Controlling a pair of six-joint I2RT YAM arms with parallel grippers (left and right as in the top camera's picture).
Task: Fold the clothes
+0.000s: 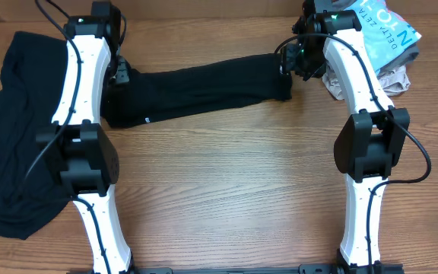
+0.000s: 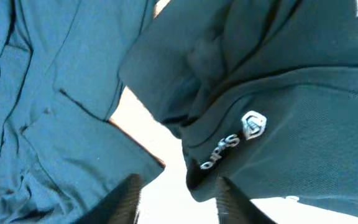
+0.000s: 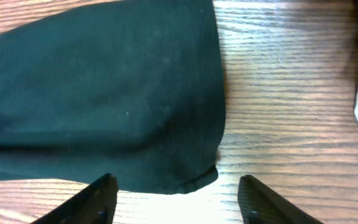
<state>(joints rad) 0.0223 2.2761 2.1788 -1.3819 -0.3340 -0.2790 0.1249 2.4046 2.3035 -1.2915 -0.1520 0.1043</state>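
**Both arms posted at the ends of the long black band**

Here is the black shirt [image 1: 204, 87], laid out as a long narrow band across the far half of the surface [image 1: 226, 190], running left to right with an arm at each end.

At the left end, the left fingers [image 2: 128, 196] stand apart above bunched cloth where a small white logo [image 2: 252, 124] shows, and nothing is pinched between them. At the right end, the right fingers [image 3: 101, 198] are spread wide, straddling the near corner of the band's short edge. The cloth lies flat on the wood there, with no grip taken.

Far left sits the pile of black clothes [image 1: 14, 152], close against the band's left end. Whether they touch under the arm, I cannot tell. At the far right, the light blue printed garment [image 1: 382, 30] and the beige garment [image 1: 386, 80] wait their turn.

The step in hand looks like folding the band across its length. To do it well, the right fingers should come down squarely on that short edge and catch every layer, not just the top one. A low lift and a straight carry leftward would keep the long edges stacked. The left end looks rumpled, so it wants flattening or pinning first, and the fold should stay clear of the pile.
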